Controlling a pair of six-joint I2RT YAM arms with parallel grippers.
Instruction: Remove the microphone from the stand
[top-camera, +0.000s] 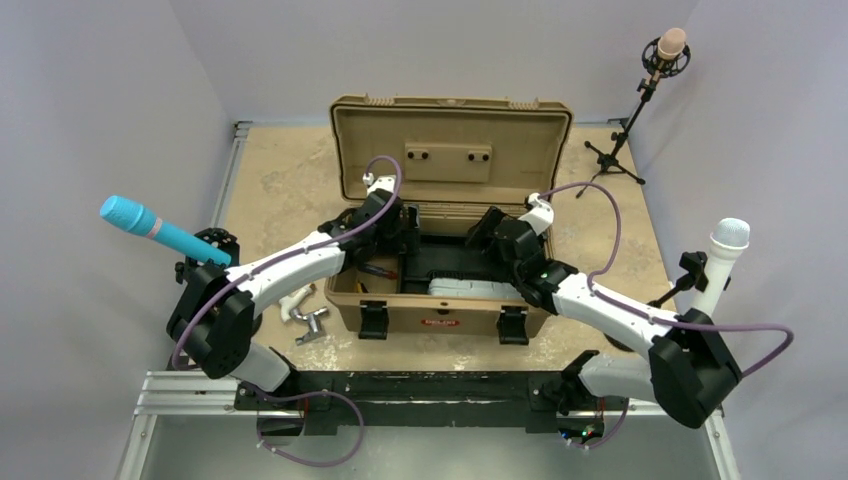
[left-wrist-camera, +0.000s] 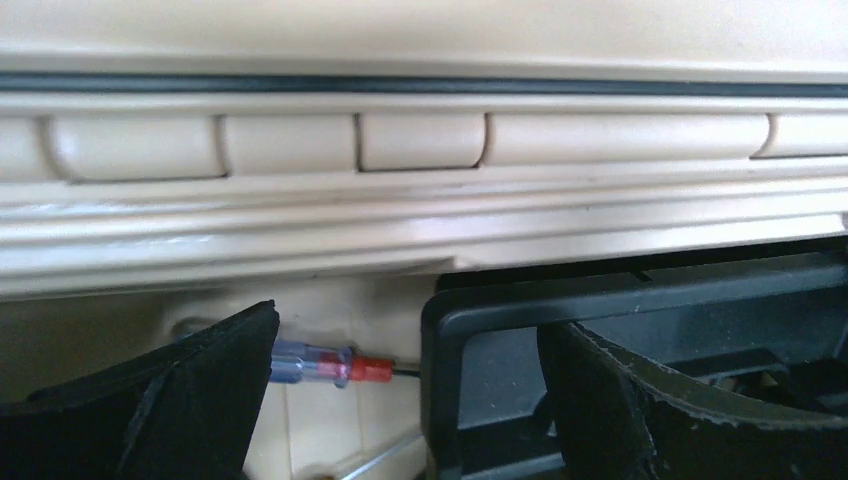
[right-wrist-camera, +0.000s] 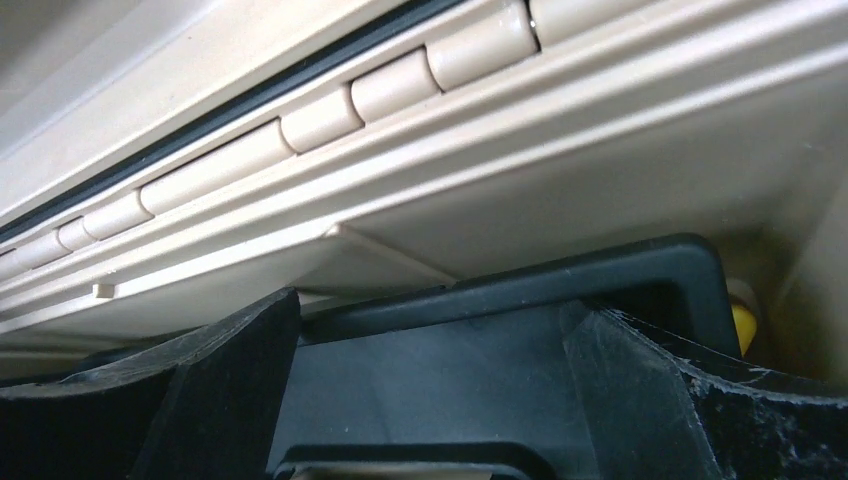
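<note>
Here, both arms reach into the open tan case (top-camera: 450, 120); the left gripper (top-camera: 402, 228) and right gripper (top-camera: 482, 236) stand with jaws wide apart, empty, at its black tray (left-wrist-camera: 700, 300). A blue microphone (top-camera: 150, 227) sits mounted far left and a white microphone (top-camera: 722, 250) far right. A pink-tipped microphone (top-camera: 670, 45) stands on a tripod (top-camera: 615, 150) behind, all well apart from the grippers.

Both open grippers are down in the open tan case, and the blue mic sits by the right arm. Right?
Not quite. The top view shows the blue mic beside the left arm; the white mic is by the right arm. Left gripper and right gripper are open, down in the open tan case.
</note>
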